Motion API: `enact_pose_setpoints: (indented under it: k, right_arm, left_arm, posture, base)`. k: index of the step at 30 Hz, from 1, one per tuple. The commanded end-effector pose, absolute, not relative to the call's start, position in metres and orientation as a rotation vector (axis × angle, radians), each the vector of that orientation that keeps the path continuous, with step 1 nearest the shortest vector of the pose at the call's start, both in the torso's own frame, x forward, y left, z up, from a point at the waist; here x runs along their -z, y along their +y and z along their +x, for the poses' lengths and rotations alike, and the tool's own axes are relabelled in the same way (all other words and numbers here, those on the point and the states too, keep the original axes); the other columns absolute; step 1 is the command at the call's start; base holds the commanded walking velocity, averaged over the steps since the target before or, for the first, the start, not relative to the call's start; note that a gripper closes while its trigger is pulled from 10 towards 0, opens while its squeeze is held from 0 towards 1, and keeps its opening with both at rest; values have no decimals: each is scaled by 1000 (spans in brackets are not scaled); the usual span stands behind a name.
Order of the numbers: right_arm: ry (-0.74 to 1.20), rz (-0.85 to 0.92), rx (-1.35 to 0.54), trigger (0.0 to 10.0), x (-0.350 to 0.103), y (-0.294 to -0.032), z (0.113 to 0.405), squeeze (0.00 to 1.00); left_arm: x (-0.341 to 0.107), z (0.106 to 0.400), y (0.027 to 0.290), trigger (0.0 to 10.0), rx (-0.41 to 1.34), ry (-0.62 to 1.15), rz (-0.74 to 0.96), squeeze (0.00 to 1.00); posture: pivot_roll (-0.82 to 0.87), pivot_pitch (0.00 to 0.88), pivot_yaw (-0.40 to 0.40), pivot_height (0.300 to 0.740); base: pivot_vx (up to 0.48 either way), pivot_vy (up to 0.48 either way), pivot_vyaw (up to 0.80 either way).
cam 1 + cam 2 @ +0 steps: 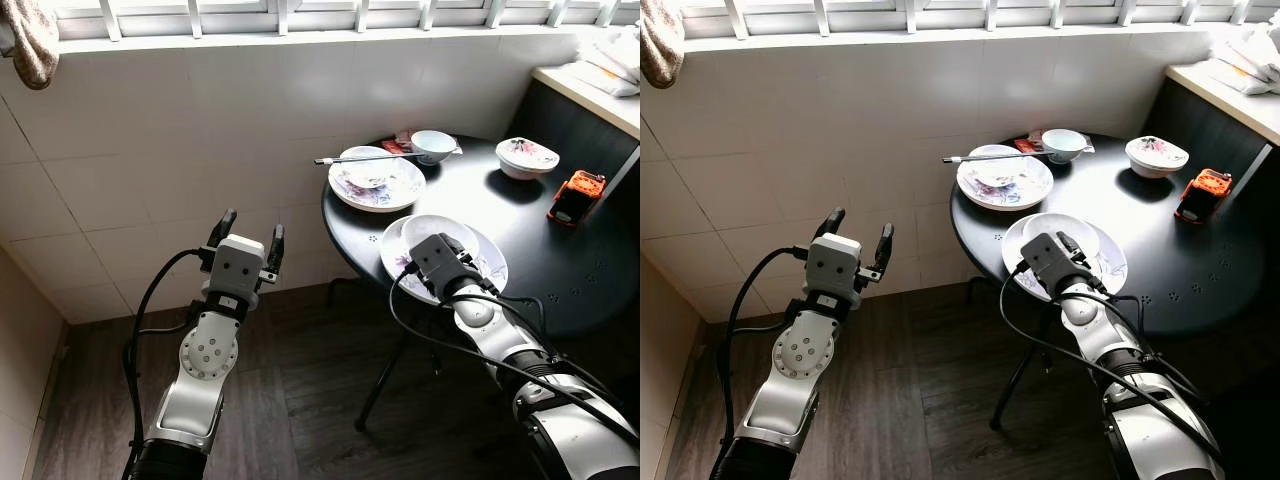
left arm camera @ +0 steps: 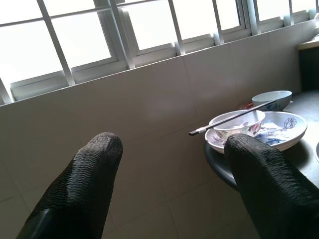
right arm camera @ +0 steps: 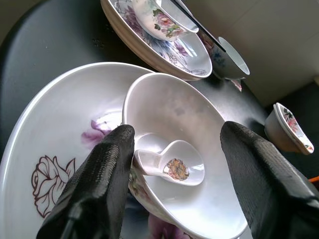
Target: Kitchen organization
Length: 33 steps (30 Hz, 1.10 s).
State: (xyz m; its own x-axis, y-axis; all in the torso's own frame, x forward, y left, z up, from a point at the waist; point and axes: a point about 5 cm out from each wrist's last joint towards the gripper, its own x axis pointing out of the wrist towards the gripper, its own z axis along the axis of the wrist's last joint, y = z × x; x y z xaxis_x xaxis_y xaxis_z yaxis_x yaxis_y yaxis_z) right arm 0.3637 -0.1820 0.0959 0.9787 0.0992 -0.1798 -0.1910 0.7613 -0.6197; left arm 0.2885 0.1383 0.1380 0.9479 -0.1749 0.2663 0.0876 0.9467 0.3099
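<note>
A round black table (image 1: 545, 255) holds a rose-patterned plate (image 1: 392, 252) near its front edge. On that plate sits a white bowl (image 3: 174, 114) with a white ceramic spoon (image 3: 172, 167) lying inside. My right gripper (image 3: 177, 132) is open just above the plate, one finger on each side of the bowl, not touching it. Farther back, a floral plate (image 1: 402, 196) carries a small floral bowl (image 1: 368, 172) with chopsticks (image 1: 365, 157) laid across it. My left gripper (image 1: 252, 225) is raised and open to the left of the table, holding nothing and facing the tiled wall.
A blue-and-white bowl (image 1: 433, 146) stands at the table's back, a floral bowl (image 1: 527, 157) to the right, and an orange-and-black device (image 1: 577, 197) beside it. A counter (image 1: 590, 88) rises at far right. A cloth (image 1: 30, 40) hangs top left. Dark floor lies below.
</note>
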Motion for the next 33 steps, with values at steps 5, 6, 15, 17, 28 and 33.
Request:
enact_pose_setpoints:
  k: [5,6,15,17,28,33]
  right_arm:
    - [165,-641,-172,10000,-98,-187,366,0]
    - [173,-621,-175,10000,-98,-187,366,0]
    - [201,-565,-197,0,-97,-188,367,0]
    - [200,-559,-200,0,-97,-188,367,0]
    - [186,-545,-200,0,-97,-186,366,0]
    - [107,-573,-185,0,-105,-177,369,0]
  left_arm:
    - [-137,288,138,10000,138,-285,303,0]
    - [-137,288,138,10000,137,-284,303,0]
    - [-136,287,138,10000,137,-278,303,0]
    - [-136,287,138,10000,138,-277,302,0]
    - [-135,286,137,10000,139,-269,299,0]
    - [-134,286,137,10000,141,-266,299,0]
  posture:
    - [122,0,-68,740]
    - [122,0,-69,740]
    - [122,0,-71,740]
    - [121,0,-71,740]
    - [116,0,-73,740]
    - [116,0,-73,740]
  base:
    - [0,0,0]
    - [0,0,0]
    - [0,0,0]
    - [0,0,0]
    - [0,0,0]
    - [0,0,0]
